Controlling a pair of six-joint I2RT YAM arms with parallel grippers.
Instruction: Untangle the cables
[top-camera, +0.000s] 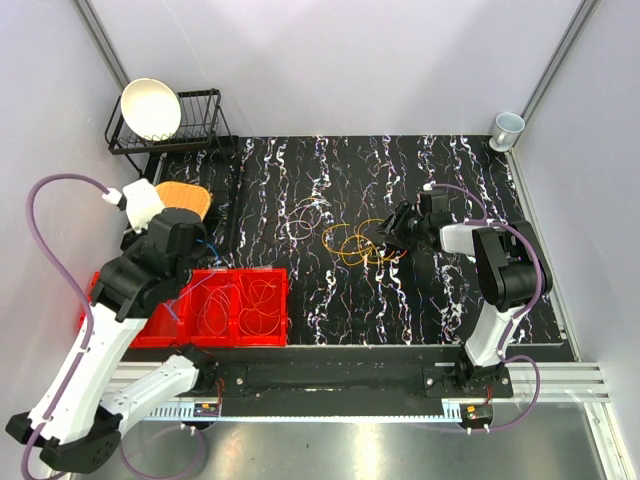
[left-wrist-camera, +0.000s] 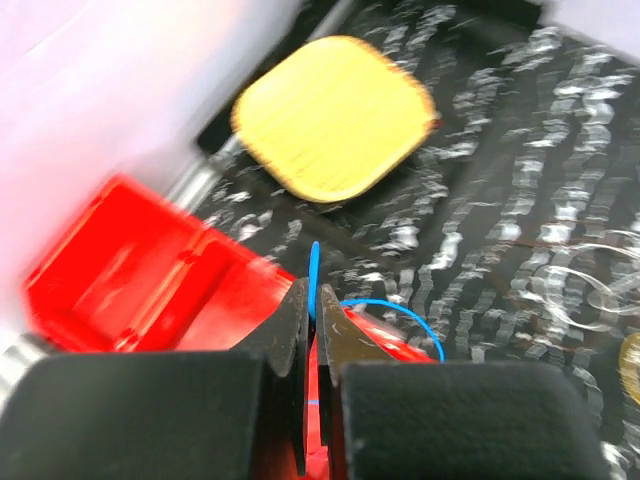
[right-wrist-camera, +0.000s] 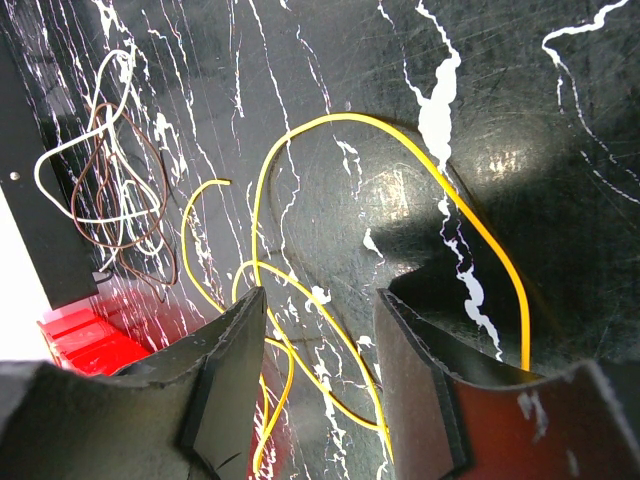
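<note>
Blue cable (left-wrist-camera: 313, 260) we note clamped in left gripper (left-wrist-camera: 314, 292); yellow cables (right-wrist-camera: 345, 117) below the parted right gripper (right-wrist-camera: 320, 300) lie tangled.

Looking like a robot lab data-collection cell. Plain pale grey panel walls (top-camera: 350, 60) with bare metal corner posts (top-camera: 103, 42) are boxing in a single table. Two black-and-white robot arms, left (top-camera: 150, 270) and right (top-camera: 505, 270), are sitting at its near edge on a silver aluminium rail (top-camera: 560, 378), with thick lilac hoses (top-camera: 70, 177) looping off them. Household props are lying staged on a black mat with white squiggles (top-camera: 450, 170): a black wire dish rack (top-camera: 218, 125) holding a white bowl (top-camera: 150, 107), a pale mug (top-camera: 507, 128), an orange-yellow rounded-square pad (top-camera: 183, 197), a red plastic bin (top-camera: 283, 300), and thin coloured cables (right-wrist-camera: 478, 222) coiling in loops.
</note>
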